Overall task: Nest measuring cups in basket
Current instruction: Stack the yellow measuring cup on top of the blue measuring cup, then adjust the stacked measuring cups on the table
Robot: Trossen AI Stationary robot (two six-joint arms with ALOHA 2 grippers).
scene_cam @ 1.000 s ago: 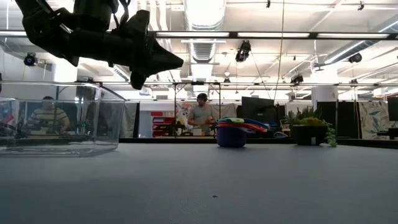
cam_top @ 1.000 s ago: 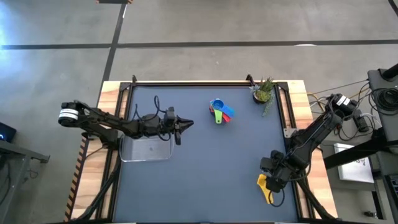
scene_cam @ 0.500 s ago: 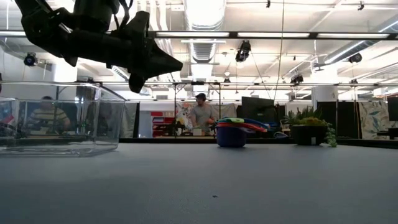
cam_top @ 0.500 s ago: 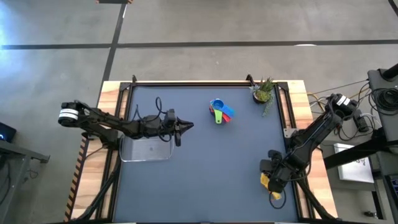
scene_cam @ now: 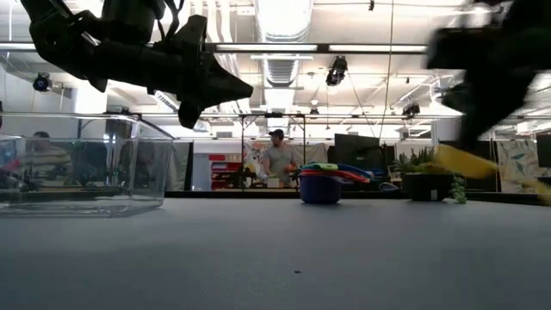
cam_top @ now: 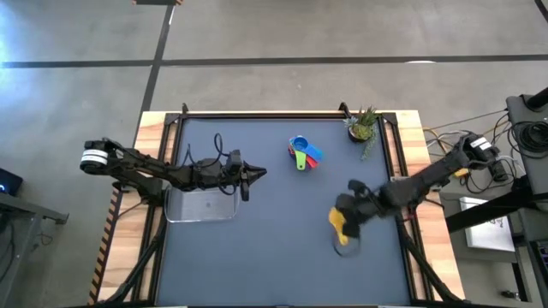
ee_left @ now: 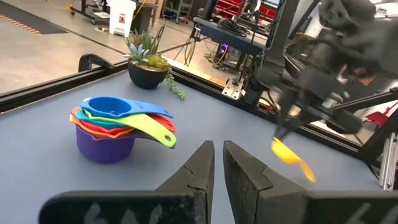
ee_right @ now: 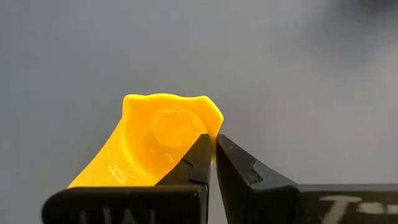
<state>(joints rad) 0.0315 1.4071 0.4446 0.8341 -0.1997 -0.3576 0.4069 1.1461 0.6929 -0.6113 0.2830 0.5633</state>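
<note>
My right gripper (cam_top: 344,214) hangs over the table's right half, shut on the yellow measuring cup (cam_top: 340,224), which also shows in the right wrist view (ee_right: 155,140) and, blurred, in the low view (scene_cam: 465,162). The other measuring cups (cam_top: 301,152) stand nested in one stack at the far middle, the purple one at the bottom (ee_left: 102,142). The clear basket (cam_top: 201,208) rests on the table at the left. My left gripper (cam_top: 259,174) hovers shut just past the basket's far right corner, holding nothing. My right gripper pinches the yellow cup's bowl wall at the rim (ee_right: 210,123) between its two fingertips, one finger over the bowl's hollow and the other outside. The fingers slant downward. The cup is lifted clear of the table and tilted, its handle (ee_left: 303,169) pointing downward.
A small potted plant (cam_top: 364,126) stands at the far right corner. A black rail (cam_top: 265,114) runs along the far edge. Bare blue mat (cam_top: 274,248) lies between the basket and my right gripper. People show in the room behind (scene_cam: 278,159).
My right gripper has swung from the near right corner toward the table's middle and risen, turning as it went. The yellow cup, which lay on the table under it, now hangs lifted clear in its fingers.
</note>
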